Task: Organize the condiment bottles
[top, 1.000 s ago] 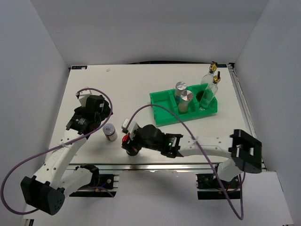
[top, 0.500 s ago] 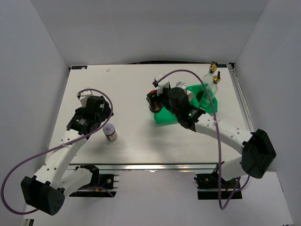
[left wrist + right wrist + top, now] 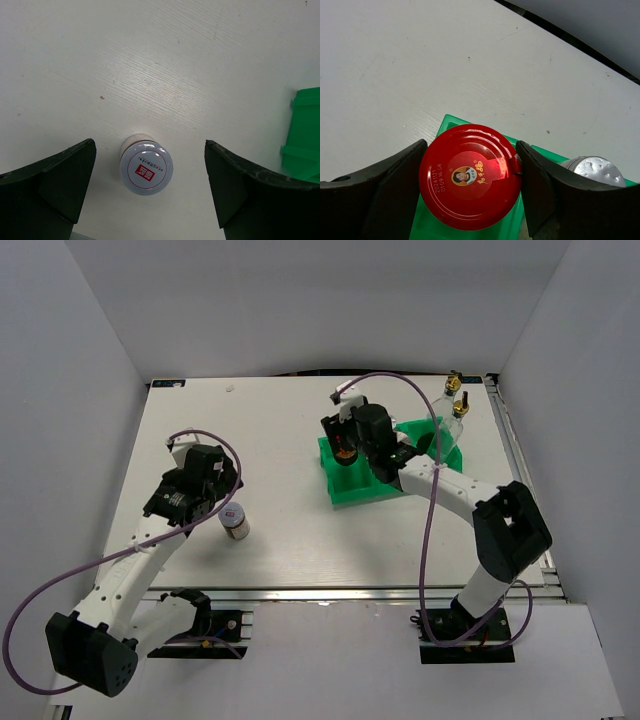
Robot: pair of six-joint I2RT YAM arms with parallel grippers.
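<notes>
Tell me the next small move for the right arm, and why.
Probably lower the right end effector straight down. It grips the red-capped bottle, whose cap sits over the end compartment of the green tray, with a silver-lidded shaker to one side. The views don't show whether the bottle's base is seated, so ease down before releasing.

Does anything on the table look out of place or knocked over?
One small red-marked-lid jar stands alone on the bare table, apart from the green tray holding the other bottles. It is upright; nothing looks spilled or damaged.
</notes>
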